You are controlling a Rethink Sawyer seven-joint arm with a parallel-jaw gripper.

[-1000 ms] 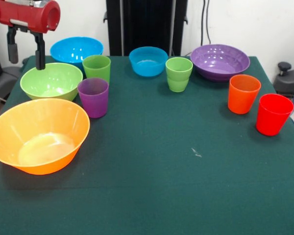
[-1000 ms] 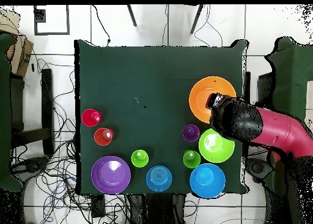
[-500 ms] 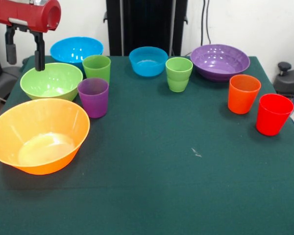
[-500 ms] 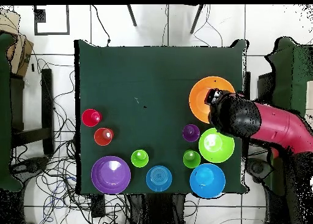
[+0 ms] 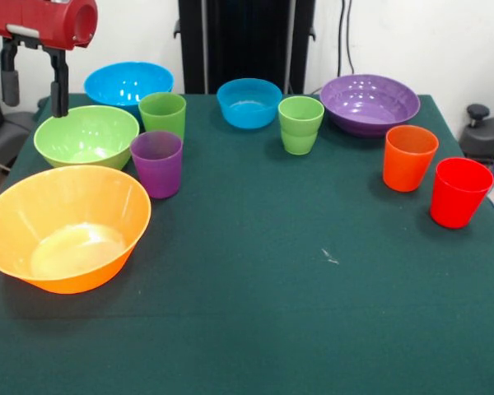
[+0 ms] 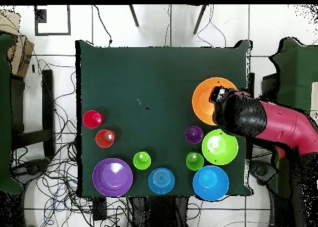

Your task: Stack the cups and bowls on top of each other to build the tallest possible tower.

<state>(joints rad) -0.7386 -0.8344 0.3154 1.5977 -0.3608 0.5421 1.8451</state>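
Nearest me in the front view, the big orange bowl [image 5: 64, 226] sits mouth up at about eight o'clock on the table [image 5: 296, 280], with the purple cup [image 5: 157, 164] upright just past its rim at one o'clock and the lime green bowl [image 5: 86, 136] behind that. I see my gripper [image 5: 33, 86] hanging in the air with its two fingers spread and empty, high above the orange bowl. Everything stands upright and separate, the other cups and bowls ranged along the far and right sides.
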